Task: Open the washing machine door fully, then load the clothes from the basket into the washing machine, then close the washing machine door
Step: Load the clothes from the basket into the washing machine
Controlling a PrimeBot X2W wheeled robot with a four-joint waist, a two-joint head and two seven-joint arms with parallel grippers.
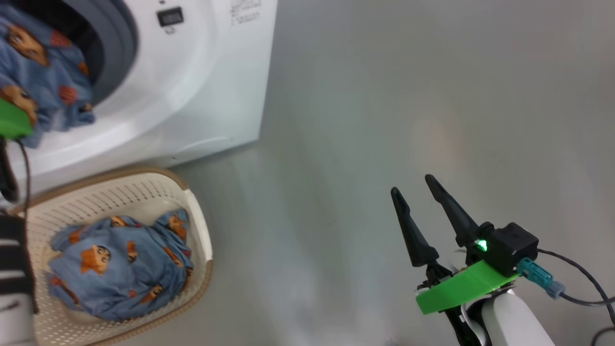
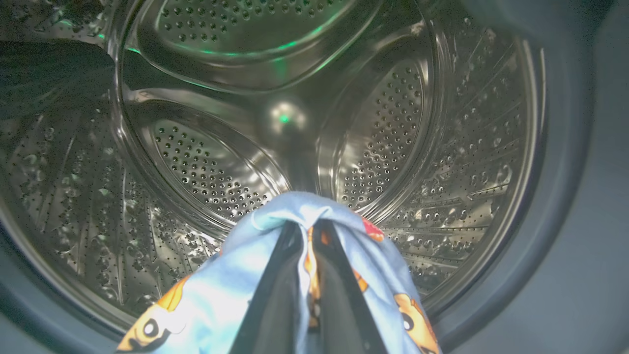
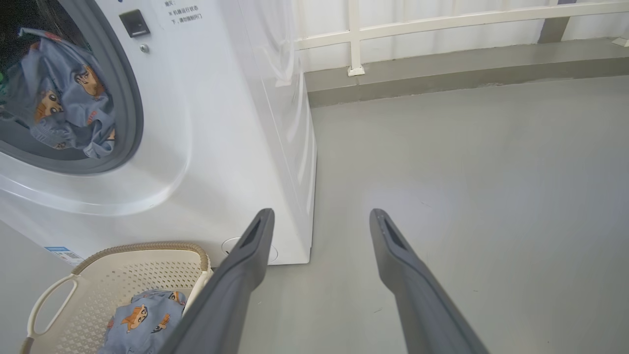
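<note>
Left claw (image 2: pixel 307 225) is clamped tight on the blue cartoon-print garment (image 2: pixel 231 275). The fabric is bunched over both fingers and pinched at the tips.

Dead ahead along the finger line is the perforated steel drum (image 2: pixel 211 167), its back wall facing me. That's the relation the coming move turns on: the drum sits on the claw's own axis, and the held piece trails back and down from the tips toward the wrist. In head view the piece droops at the mouth of the washing machine (image 1: pixel 206 86), with its lower end at the grey gasket (image 1: pixel 120 53) lip, so it isn't fully inside. My read is to push deeper along that line before letting go, or the tail could slide back out over the lip.

A second garment (image 1: pixel 120 269) is wadded in the cream basket (image 1: pixel 202 230), its long side running along the basket's length. The basket sits on the floor (image 1: pixel 384 96) just in front of the machine, below the opening.

Right claw (image 1: pixel 412 184) has its fingers spread wide with nothing between them. It hovers over bare floor, well apart from the basket.

The left arm is the nearer one to both the drum and the basket, so I judge the next pickup falls to it too. That piece lies below and behind the left claw's present aim, which means backing out and tipping down to reach it.
</note>
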